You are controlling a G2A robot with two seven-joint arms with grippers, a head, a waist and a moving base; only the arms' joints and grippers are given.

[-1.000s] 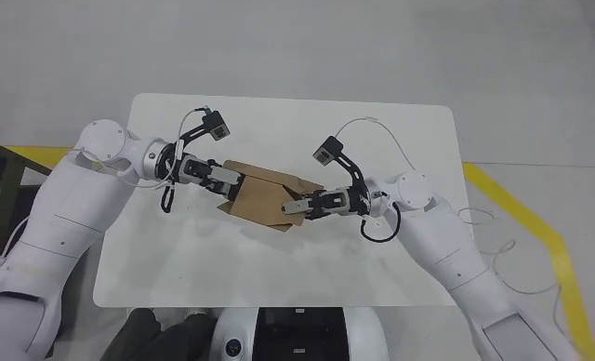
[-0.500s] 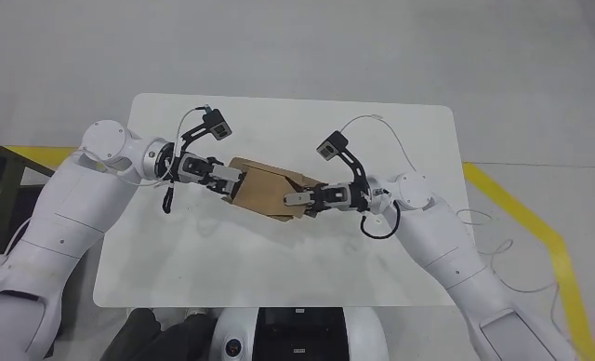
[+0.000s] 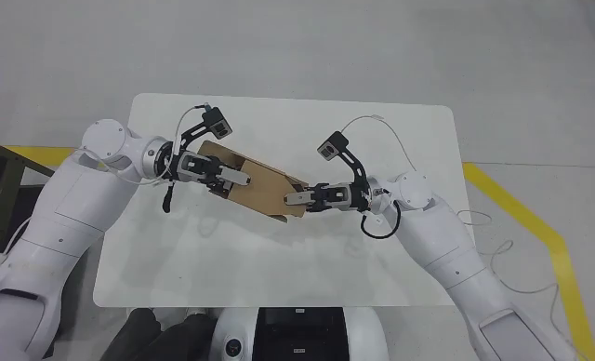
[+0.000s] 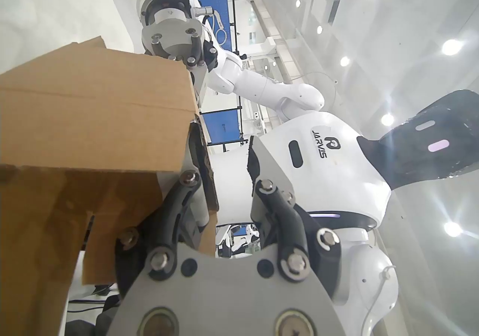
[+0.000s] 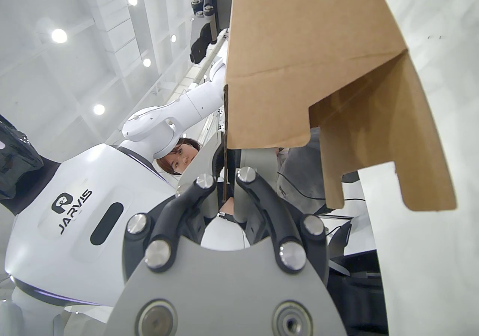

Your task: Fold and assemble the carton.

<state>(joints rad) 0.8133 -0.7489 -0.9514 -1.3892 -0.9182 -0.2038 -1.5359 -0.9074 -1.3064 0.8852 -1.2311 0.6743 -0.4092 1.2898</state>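
Carton [image 3: 260, 186] is held from both ends, probably to square it. The right gripper [image 5: 229, 165] pinches one flap narrowly. The left gripper [image 4: 226, 180] straddles the opposite wall, jaws wider.

The carton [image 3: 265, 189] is showing a plain, unprinted brown on every panel and flap, with its shaded inner faces reading darker, and it is standing out against the white table [image 3: 390, 259]. The left gripper [image 4: 226, 180] and the right gripper [image 5: 225, 180] are both presenting black links on silver-grey plates, with bright metal screws catching the light. The floor [image 3: 372, 45] is appearing pale grey, and a yellow stripe [image 3: 521, 207] is crossing it.
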